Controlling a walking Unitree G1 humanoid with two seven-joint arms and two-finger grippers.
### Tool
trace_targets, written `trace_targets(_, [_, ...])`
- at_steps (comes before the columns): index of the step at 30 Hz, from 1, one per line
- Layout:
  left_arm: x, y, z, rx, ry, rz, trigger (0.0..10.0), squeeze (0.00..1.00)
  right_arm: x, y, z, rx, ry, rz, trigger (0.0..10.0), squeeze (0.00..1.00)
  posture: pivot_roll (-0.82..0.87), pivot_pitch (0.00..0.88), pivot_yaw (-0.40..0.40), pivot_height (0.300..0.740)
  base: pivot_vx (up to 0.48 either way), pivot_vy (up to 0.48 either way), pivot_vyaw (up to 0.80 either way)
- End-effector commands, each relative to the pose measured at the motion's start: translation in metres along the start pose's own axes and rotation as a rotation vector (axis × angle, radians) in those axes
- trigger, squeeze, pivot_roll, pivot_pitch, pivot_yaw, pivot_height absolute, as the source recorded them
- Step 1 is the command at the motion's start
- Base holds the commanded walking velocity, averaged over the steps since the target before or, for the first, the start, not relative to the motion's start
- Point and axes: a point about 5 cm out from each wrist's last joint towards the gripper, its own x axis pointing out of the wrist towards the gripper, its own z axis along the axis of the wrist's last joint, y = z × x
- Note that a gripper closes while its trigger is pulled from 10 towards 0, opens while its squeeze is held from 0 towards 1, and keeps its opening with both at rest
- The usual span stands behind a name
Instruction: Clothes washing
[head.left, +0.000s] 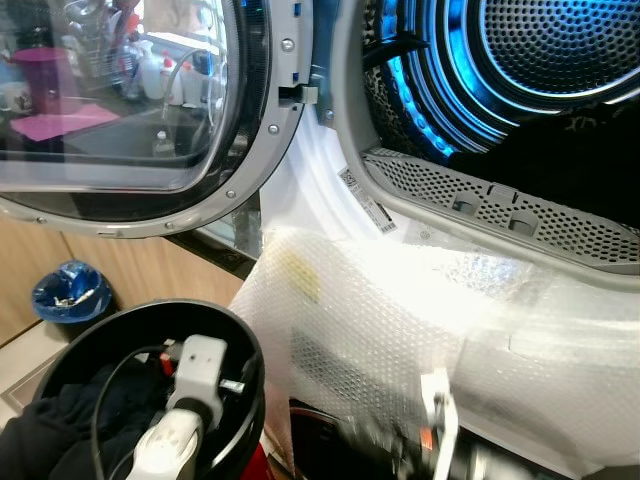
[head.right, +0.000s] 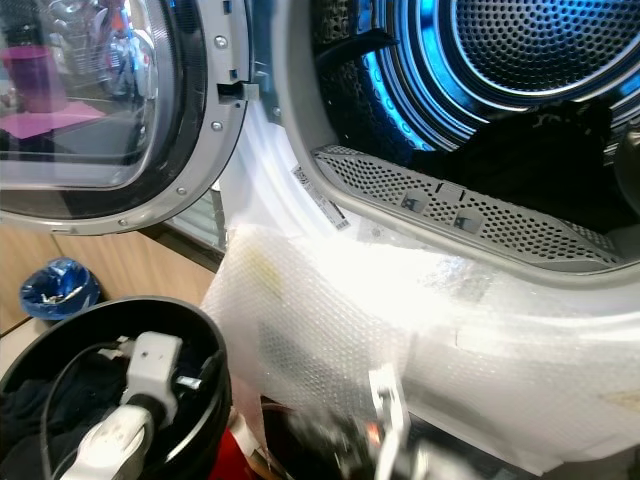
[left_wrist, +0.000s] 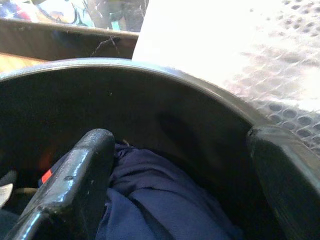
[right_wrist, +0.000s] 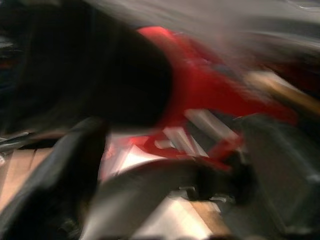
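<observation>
The washing machine's drum (head.left: 540, 50) glows blue behind its open round door (head.left: 120, 100). Dark clothes (head.right: 540, 160) lie inside the drum. A black basket (head.left: 240, 350) stands at the lower left, below the door, with dark clothes (head.left: 50, 430) in it. My left arm (head.left: 190, 400) reaches down into the basket. In the left wrist view my left gripper (left_wrist: 175, 190) is open just above a navy cloth (left_wrist: 150, 200), touching nothing. My right arm (head.left: 440, 440) is low in front of the machine and blurred. My right gripper (right_wrist: 170, 165) is open near a red object (right_wrist: 200, 85).
Bubble wrap (head.left: 380, 310) covers the machine's front below the drum opening. A perforated grey lint grille (head.left: 500, 205) lines the lower rim. A small bin with a blue bag (head.left: 70, 295) stands on the floor at the left, by wooden panelling.
</observation>
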Motion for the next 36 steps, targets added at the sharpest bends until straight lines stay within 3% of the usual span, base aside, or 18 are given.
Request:
trace_targets(1, [-0.01, 0.001, 0.001, 0.002, -0.004, -0.003, 10.0, 0.0, -0.001, -0.015, 0.002, -0.053, -0.022, -0.127, 10.0, 0.0, 0.09, 0.09, -0.079, 0.74, 0.0, 0.0, 0.0])
trace_targets(6, [-0.034, 0.021, 0.047, -0.001, -0.198, -0.001, 10.0, 0.0, -0.004, -0.049, -0.05, -0.025, 0.1, -0.414, 10.0, 0.0, 0.12, 0.084, -0.08, 0.74, 0.0, 0.0, 0.0])
trace_targets(11, [-0.041, 0.025, 0.073, 0.023, -0.239, -0.103, 10.0, 0.0, -0.003, -0.05, -0.067, -0.037, 0.172, -0.463, 10.0, 0.0, 0.13, 0.085, -0.076, 0.74, 0.0, 0.0, 0.0])
trace_targets(14, [-0.049, 0.031, 0.086, 0.075, -0.191, -0.284, 10.0, 0.0, -0.002, -0.049, -0.085, -0.124, 0.29, -0.483, 10.0, 0.0, 0.13, 0.087, -0.071, 0.74, 0.0, 0.0, 0.0])
trace_targets(17, [-0.053, 0.042, 0.094, 0.097, -0.17, -0.324, 10.0, 0.0, -0.004, -0.051, -0.095, -0.194, 0.369, -0.514, 10.0, 0.0, 0.13, 0.086, -0.066, 0.74, 0.0, 0.0, 0.0])
trace_targets(19, [-0.061, 0.054, 0.102, 0.154, -0.125, -0.379, 10.0, 0.0, -0.003, -0.05, -0.099, -0.206, 0.385, -0.509, 10.0, 0.0, 0.14, 0.086, -0.06, 0.74, 0.0, 0.0, 0.0])
trace_targets(21, [-0.082, 0.072, 0.109, 0.262, 0.006, -0.526, 10.0, 0.0, -0.002, -0.05, -0.104, -0.235, 0.428, -0.531, 10.0, 0.0, 0.15, 0.088, -0.055, 0.74, 0.0, 0.0, 0.0])
trace_targets(22, [-0.082, 0.072, 0.109, 0.262, 0.006, -0.526, 10.0, 0.0, -0.002, -0.05, -0.104, -0.235, 0.428, -0.531, 10.0, 0.0, 0.15, 0.088, -0.055, 0.74, 0.0, 0.0, 0.0])
trace_targets(23, [-0.088, 0.076, 0.112, 0.273, 0.037, -0.561, 10.0, 0.07, -0.002, -0.05, -0.105, -0.24, 0.435, -0.533, 10.0, 0.0, 0.16, 0.09, -0.054, 0.74, 0.0, 0.0, 0.0])
trace_targets(24, [-0.095, 0.083, 0.114, 0.258, 0.067, -0.597, 10.0, 1.0, -0.001, -0.049, -0.106, -0.242, 0.438, -0.528, 10.0, 0.0, 0.16, 0.093, -0.052, 0.74, 0.0, 0.0, 0.0])
trace_targets(29, [-0.126, 0.097, 0.114, 0.24, 0.271, -0.803, 10.0, 1.0, 0.002, -0.048, -0.106, -0.266, 0.449, -0.536, 10.0, 0.0, 0.17, 0.094, -0.046, 0.74, 0.0, 0.0, 0.0])
trace_targets(35, [-0.137, 0.094, 0.1, 0.258, 0.454, -0.907, 10.0, 1.0, 0.003, -0.047, -0.107, -0.283, 0.46, -0.549, 10.0, 0.0, 0.17, 0.091, -0.041, 0.74, 0.0, 0.0, 0.0])
trace_targets(36, [-0.139, 0.098, 0.094, 0.315, 0.535, -0.89, 10.0, 1.0, 0.002, -0.048, -0.107, -0.29, 0.465, -0.555, 10.0, 0.0, 0.17, 0.091, -0.035, 0.74, 0.0, 0.0, 0.0])
